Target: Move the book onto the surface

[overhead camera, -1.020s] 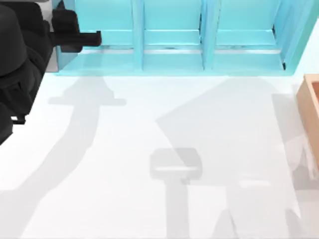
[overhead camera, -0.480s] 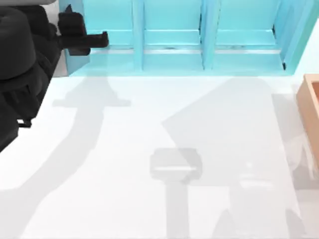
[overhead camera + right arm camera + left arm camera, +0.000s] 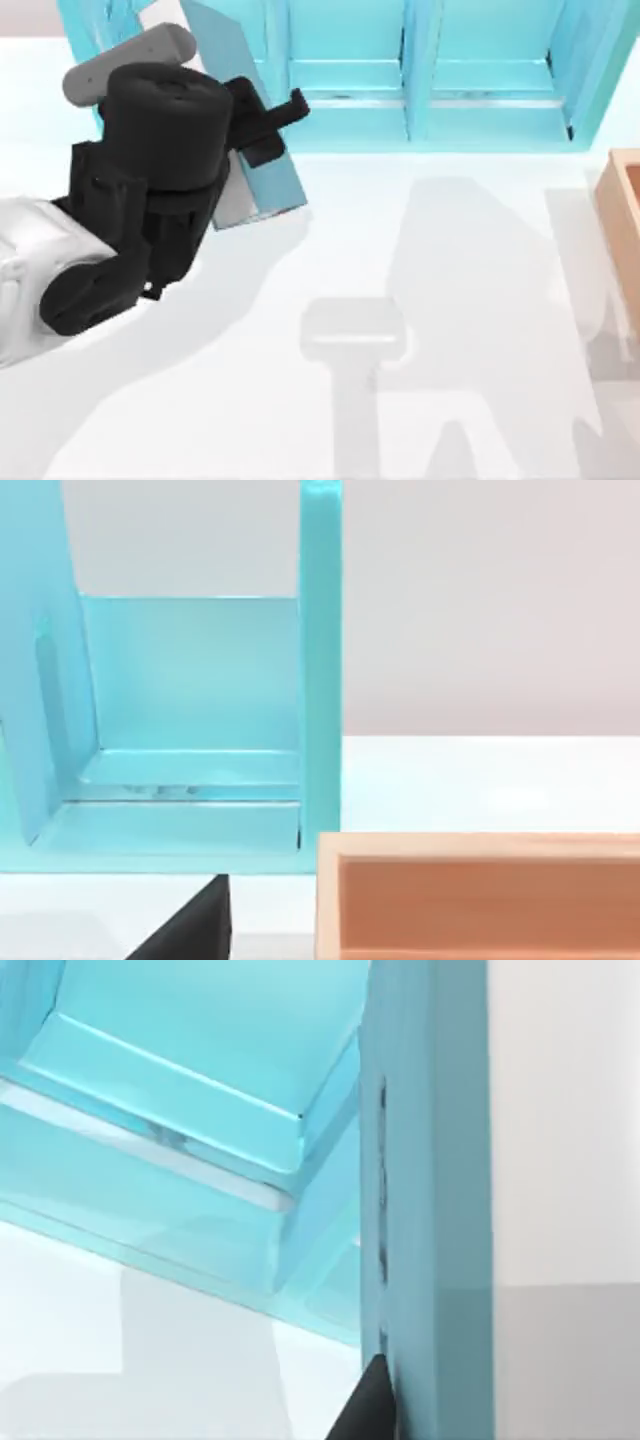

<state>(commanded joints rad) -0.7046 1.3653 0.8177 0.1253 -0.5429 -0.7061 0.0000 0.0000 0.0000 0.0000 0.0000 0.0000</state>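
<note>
Top view: one book (image 3: 262,170), one turquoise shelf unit (image 3: 420,70) with three compartments counted along the back, one tan wooden box (image 3: 625,215) at the right edge, one broad white surface (image 3: 450,300). Half a second ago the left arm sat at the far left by the shelf's left end; now it has swung inward, and the book, partly seen before, is out in front of the shelf's left compartment, tilted, over the tabletop. Left gripper (image 3: 258,135) is closed onto the book, fingers against its cover.

Left wrist view: teal cover of the book (image 3: 430,1200) close up, one dark fingertip (image 3: 368,1410) against it, shelf behind.

Right wrist view: shelf and wooden box (image 3: 480,895); right gripper (image 3: 195,925) low near the box, opening can't be told
</note>
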